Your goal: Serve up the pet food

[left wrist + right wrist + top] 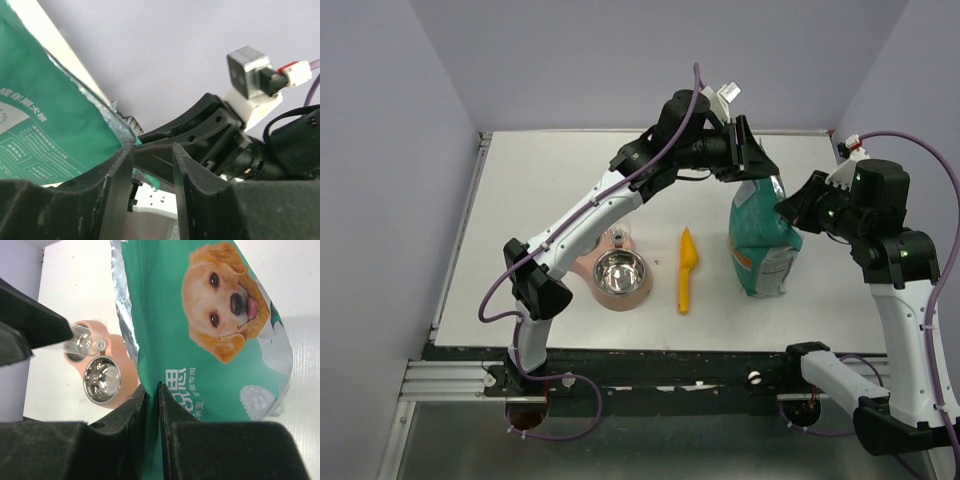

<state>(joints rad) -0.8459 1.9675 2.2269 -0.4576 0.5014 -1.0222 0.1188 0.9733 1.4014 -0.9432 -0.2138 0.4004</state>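
The pet food is hidden; no kibble shows in any view. The teal-green bag (763, 235) with a dog picture (220, 315) stands upright right of centre. My left gripper (766, 168) hovers at the bag's top edge (45, 120), open, with the bag's corner beside its left finger and nothing clamped between the fingers (152, 150). From the right, my right gripper (790, 212) has closed its two fingers on the bag's upper side edge, and teal film fills the narrow slit between them (152, 390). A yellow scoop (686, 270) lies flat on the table left of the bag.
A pink feeder base holds a steel bowl (619, 272) (102, 380) and a small clear glass (85, 342), left of the scoop. The white table (540, 200) ends at a rail along its left edge and purple walls behind.
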